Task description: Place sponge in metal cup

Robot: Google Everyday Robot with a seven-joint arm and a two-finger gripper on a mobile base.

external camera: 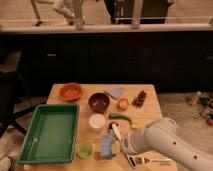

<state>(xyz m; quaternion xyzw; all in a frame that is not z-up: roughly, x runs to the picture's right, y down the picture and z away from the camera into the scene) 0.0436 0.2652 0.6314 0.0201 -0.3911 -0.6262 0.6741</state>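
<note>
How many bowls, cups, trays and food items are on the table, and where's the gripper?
Bowls: 2, orange, brown
Cups: 2, white, green
Trays: 1
Food: 3
Total: 8
Gripper: above the sponge

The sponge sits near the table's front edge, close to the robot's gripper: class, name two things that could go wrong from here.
1. The gripper hovers beside the sponge, with the white cup and green cup crowded close; a reach might knock either.
2. No metal cup is clearly visible, so the sponge could end up in the wrong cup.

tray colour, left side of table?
Green tray, camera view. Gripper is right of it, by the sponge.
</note>
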